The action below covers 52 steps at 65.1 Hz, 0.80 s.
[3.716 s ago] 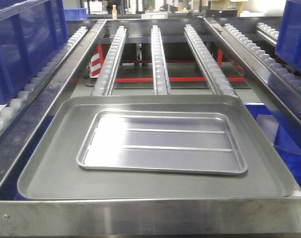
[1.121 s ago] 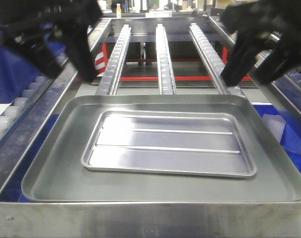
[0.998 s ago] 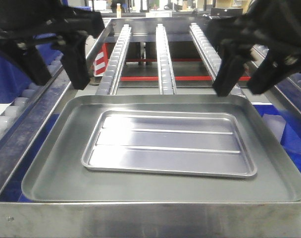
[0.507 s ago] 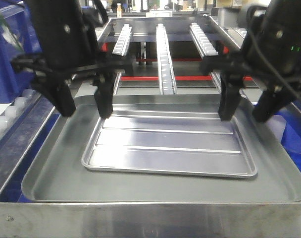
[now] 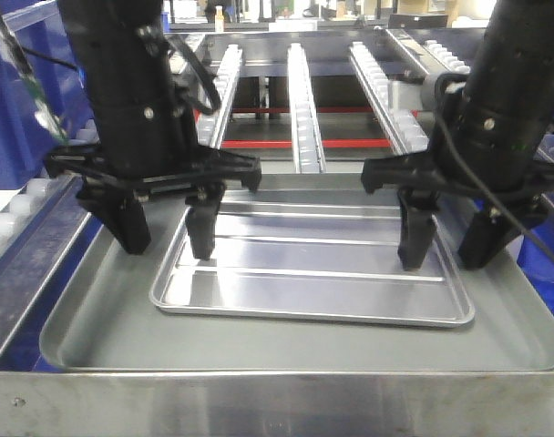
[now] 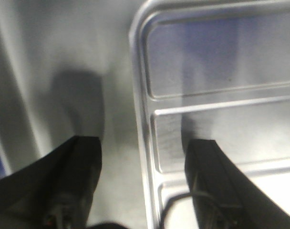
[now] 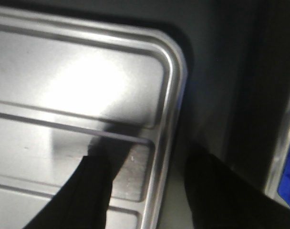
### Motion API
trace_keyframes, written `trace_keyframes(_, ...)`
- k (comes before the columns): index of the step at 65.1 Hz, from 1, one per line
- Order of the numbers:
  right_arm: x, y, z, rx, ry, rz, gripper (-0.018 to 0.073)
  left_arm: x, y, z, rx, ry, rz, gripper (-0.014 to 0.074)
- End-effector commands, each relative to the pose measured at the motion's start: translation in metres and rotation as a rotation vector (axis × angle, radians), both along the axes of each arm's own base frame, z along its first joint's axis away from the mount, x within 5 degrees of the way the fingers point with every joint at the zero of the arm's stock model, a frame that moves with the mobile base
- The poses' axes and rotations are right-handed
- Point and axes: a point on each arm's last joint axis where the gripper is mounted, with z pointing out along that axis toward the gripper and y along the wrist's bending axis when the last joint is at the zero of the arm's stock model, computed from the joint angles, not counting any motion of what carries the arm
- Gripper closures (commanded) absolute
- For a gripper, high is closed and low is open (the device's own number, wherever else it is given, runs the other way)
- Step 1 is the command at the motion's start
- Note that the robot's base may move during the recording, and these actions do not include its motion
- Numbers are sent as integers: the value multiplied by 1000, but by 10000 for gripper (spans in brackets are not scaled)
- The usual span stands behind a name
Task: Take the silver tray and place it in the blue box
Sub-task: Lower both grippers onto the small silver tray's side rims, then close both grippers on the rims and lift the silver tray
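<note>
The silver tray [image 5: 309, 273] lies flat inside a larger dull-grey tray [image 5: 95, 319]. My left gripper [image 5: 166, 241] is open and straddles the silver tray's left rim, one finger inside it and one outside. My right gripper [image 5: 447, 255] is open and straddles the right rim the same way. In the left wrist view the gripper [image 6: 145, 183] has the silver tray [image 6: 221, 71] rim running between its fingers. The right wrist view shows that gripper [image 7: 154, 191] astride the rim near a corner of the silver tray [image 7: 78, 81]. The blue box [image 5: 22, 100] stands at the far left.
Three roller rails [image 5: 300, 100] run away behind the trays. A steel frame bar [image 5: 277, 401] crosses the front edge. A sloped steel rail [image 5: 40, 246] runs along the left. More blue plastic [image 5: 543, 264] shows low on the right.
Both arms have come down from above the far edge into the grey tray. Their open fingers now sit lower and nearer, astride the silver tray's two short ends.
</note>
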Motion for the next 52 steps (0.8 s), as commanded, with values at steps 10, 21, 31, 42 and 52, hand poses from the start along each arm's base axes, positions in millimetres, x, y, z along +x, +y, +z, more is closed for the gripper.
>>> trace_keyframes(10, 8, 0, 17, 18, -89, 4, 160, 2, -7, 19, -73, -57, 10, 297)
trace_keyframes(21, 8, 0, 17, 16, -87, 6, 347, 3, -7, 16, -69, -51, 10, 421)
trace_keyframes(31, 7, 0, 16, 13, -80, 6, 519, 4, -8, 17, -77, -64, 8, 654)
trace_keyframes(42, 6, -1, 17, 2, -79, 13, 502, 5, -9, 20, -82, -70, 9, 694)
trace_keyframes(52, -1, -6, 36, -18, -108, 30, 502, 1, -5, 42, -109, -96, 27, 694)
